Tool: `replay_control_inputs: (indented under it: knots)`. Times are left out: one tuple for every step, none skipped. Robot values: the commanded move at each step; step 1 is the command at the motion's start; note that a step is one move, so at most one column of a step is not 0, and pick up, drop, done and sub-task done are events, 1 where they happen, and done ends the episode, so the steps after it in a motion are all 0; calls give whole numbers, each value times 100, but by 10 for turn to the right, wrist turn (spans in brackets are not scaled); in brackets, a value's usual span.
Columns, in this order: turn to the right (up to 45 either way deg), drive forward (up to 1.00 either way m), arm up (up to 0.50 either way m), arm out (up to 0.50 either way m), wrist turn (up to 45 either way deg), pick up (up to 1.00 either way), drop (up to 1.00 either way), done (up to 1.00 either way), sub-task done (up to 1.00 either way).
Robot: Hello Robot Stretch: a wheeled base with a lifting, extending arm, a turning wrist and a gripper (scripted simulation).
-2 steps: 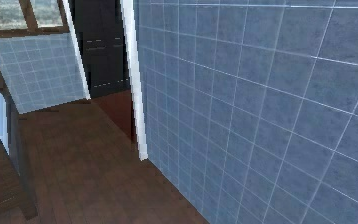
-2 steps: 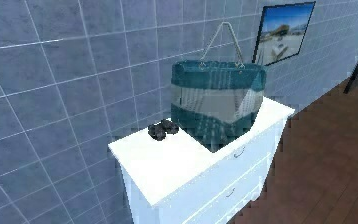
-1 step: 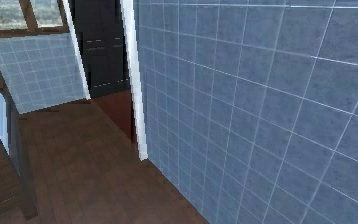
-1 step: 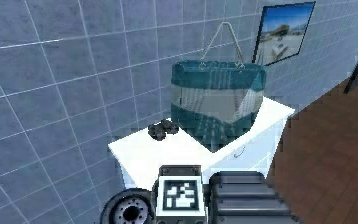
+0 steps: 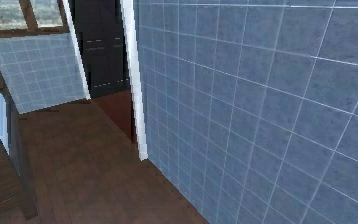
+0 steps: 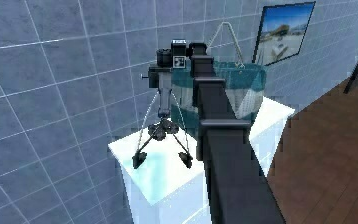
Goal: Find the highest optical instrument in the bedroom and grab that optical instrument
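Note:
In the arm side view the dark gripper with its thin fingers reaches down over a white stand (image 6: 152, 180) against the blue tiled wall. The dark arm bar (image 6: 225, 140) rises from the bottom edge across the stand. At its far end are the white marked squares, and left of them the gripper (image 6: 159, 78) hangs down. I cannot tell whether the gripper holds anything.
A teal see-through basket (image 6: 242, 82) stands on the stand behind the arm. A framed picture (image 6: 287, 30) hangs on the wall. The forward view has a blue tiled wall (image 5: 267, 110) close on the right, a white-framed dark doorway (image 5: 102, 50), wooden floor and dark furniture (image 5: 12, 165) at the left.

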Motion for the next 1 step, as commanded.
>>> replay_control_inputs:
  knots:
    - [0, 0, 0, 0, 450, 0, 0, 0, 0]
